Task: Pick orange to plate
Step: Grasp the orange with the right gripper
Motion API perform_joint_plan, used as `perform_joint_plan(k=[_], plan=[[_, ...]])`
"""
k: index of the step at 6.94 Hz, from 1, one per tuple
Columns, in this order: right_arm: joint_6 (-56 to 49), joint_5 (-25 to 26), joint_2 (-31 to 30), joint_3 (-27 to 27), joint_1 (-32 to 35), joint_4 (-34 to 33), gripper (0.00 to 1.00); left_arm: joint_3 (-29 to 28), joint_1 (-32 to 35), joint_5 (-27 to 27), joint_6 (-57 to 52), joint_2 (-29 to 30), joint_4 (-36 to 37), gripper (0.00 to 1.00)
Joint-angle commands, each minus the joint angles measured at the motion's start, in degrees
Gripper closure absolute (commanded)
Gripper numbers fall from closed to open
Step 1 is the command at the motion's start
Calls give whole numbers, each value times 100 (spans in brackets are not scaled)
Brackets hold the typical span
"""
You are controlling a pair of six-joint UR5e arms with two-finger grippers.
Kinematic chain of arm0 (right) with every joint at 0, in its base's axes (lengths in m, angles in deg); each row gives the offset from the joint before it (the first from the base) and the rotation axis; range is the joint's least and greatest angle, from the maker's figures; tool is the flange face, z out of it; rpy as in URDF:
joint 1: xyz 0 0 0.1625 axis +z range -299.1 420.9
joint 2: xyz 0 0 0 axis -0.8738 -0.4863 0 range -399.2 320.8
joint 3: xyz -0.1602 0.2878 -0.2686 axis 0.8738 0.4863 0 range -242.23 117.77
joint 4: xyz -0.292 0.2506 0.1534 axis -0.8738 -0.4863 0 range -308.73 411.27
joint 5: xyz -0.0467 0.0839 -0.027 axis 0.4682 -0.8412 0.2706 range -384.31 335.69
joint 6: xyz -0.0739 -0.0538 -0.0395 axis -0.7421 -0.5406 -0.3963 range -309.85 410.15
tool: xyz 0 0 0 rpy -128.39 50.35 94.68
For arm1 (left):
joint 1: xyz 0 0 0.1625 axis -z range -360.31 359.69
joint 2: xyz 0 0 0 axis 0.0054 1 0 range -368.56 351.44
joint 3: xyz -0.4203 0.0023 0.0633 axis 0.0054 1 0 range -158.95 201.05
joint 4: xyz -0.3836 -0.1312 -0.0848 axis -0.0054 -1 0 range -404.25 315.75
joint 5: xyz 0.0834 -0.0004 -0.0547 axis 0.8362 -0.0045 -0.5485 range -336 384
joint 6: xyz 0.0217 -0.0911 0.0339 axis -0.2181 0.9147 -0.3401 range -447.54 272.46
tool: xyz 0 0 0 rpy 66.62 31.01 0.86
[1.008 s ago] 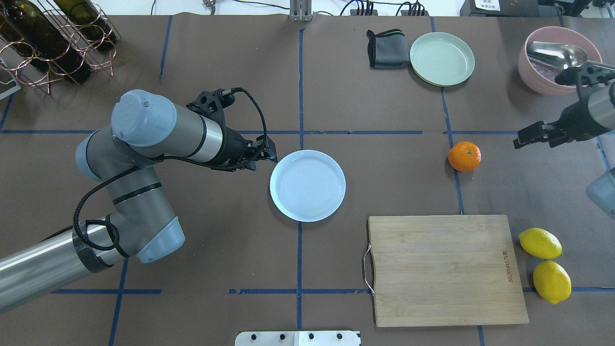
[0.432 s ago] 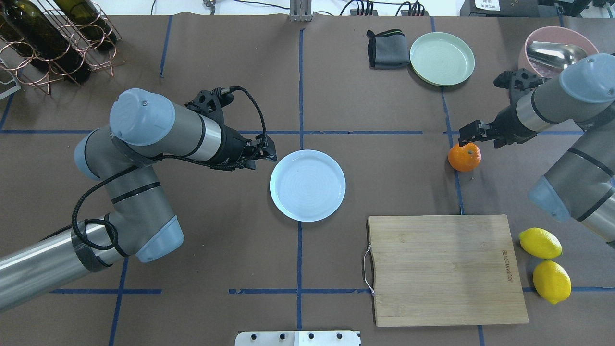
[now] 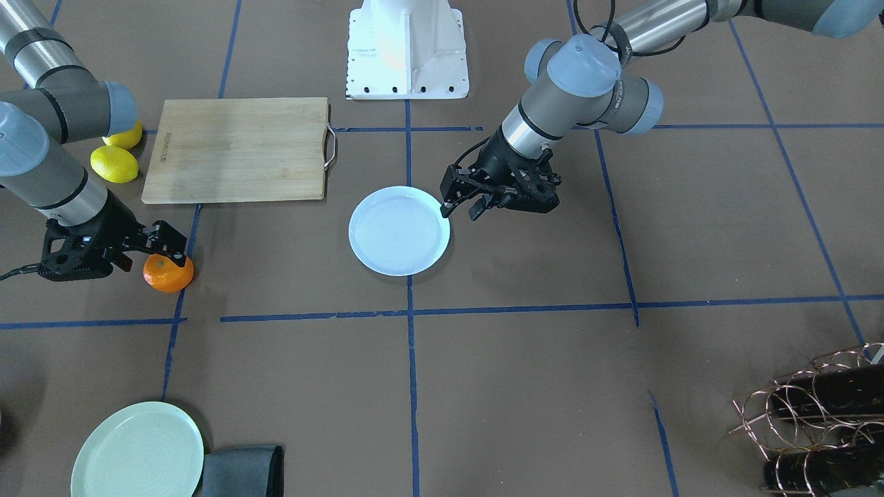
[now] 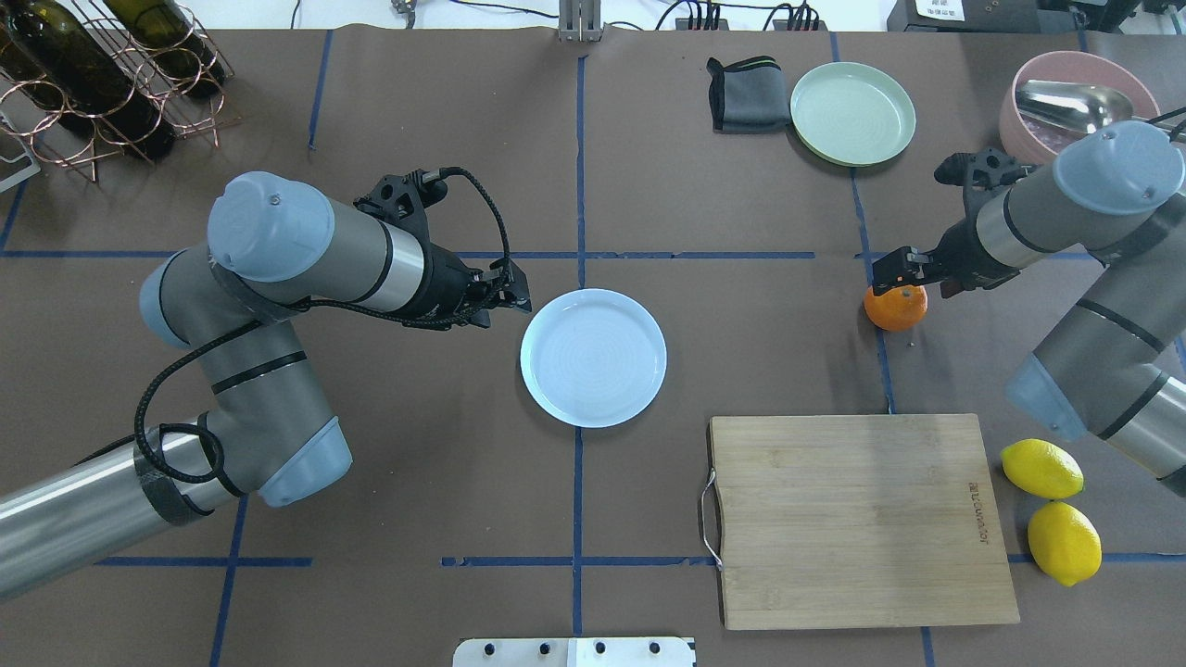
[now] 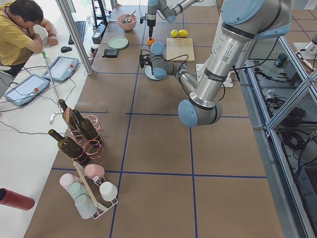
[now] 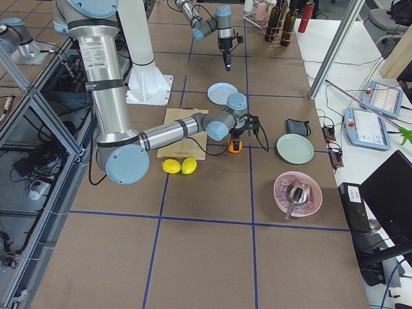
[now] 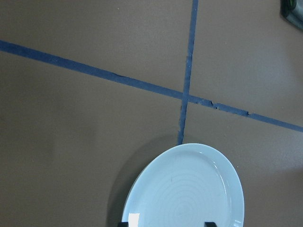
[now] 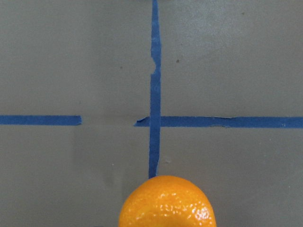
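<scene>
The orange (image 4: 895,313) lies on the brown table at the right, on a blue tape line, and fills the bottom edge of the right wrist view (image 8: 166,202). My right gripper (image 4: 904,276) hangs open just over the orange's top, partly covering it; from the front it (image 3: 157,247) sits against the orange (image 3: 169,276). The pale blue plate (image 4: 593,358) rests empty at the table's centre. My left gripper (image 4: 512,293) stands open at the plate's left rim, holding nothing. Its wrist view looks down on the plate (image 7: 184,189).
A wooden cutting board (image 4: 857,519) lies in front of the orange, with two lemons (image 4: 1041,469) to its right. A pale green plate (image 4: 852,113), a grey cloth (image 4: 741,94) and a pink bowl (image 4: 1036,139) holding a ladle stand at the back right. A wine rack (image 4: 102,65) is back left.
My right arm has swung in from the table's right edge to the orange and come down over its top. The left arm has hardly moved. The orange has stayed in place.
</scene>
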Motion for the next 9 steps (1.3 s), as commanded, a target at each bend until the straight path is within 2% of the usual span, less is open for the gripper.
perform_joint_plan(k=[1,3,5,6,7,8,9], plan=[[1,240,102,103,-224,-7,0,13,0,-1,0,-13,0,38],[-8,276,261,435,-260,36,0,135,9,-1,0,-126,0,38],[-8,285,253,455,-260,28,0,162,9,-1,0,-136,-9,38],[1,285,253,438,-251,37,24,162,9,-1,0,-136,-9,38],[10,277,227,420,-242,37,80,171,9,-1,0,-136,0,38],[19,276,209,411,-242,37,100,215,9,-1,0,-136,0,38],[184,216,261,98,-242,37,100,293,44,-1,9,-136,0,38]])
